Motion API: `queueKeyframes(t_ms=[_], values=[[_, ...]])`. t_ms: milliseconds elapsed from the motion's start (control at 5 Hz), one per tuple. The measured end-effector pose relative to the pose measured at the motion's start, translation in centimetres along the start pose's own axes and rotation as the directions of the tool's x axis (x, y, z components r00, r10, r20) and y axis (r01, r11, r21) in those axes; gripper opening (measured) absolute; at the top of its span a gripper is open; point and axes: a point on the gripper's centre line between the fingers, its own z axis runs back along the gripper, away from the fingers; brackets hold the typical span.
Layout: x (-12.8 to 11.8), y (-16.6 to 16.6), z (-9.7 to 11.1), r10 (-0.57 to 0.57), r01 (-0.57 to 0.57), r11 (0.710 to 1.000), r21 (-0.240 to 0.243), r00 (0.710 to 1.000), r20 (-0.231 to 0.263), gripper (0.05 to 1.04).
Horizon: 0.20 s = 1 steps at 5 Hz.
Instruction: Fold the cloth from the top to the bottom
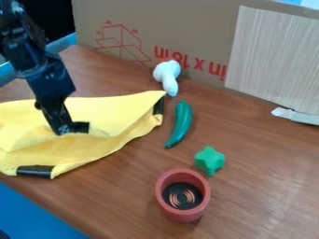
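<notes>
The yellow cloth [87, 151] lies rumpled on the left of the table, its upper part folded over along a raised ridge. Black patches show at its right corner and at its lower left edge. Over the middle of the cloth hangs the gripper [73, 130], its tip down at the cloth's surface by the ridge. Whether any fabric is held there cannot be made out.
Right of the cloth lie a green curved toy [181, 123] and a white toy [168, 77]. A green star-shaped piece [210, 160] and a red cup [183, 195] stand nearer the front. A cardboard wall [187, 32] runs along the back of the wooden table [268, 168].
</notes>
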Motion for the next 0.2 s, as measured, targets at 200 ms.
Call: queueKeyframes(t_ms=[200], values=[[-0.72, -1.17, -0.01, -0.031, 0.031, 1.000, 0.002, 1.000, -0.006, 0.058]])
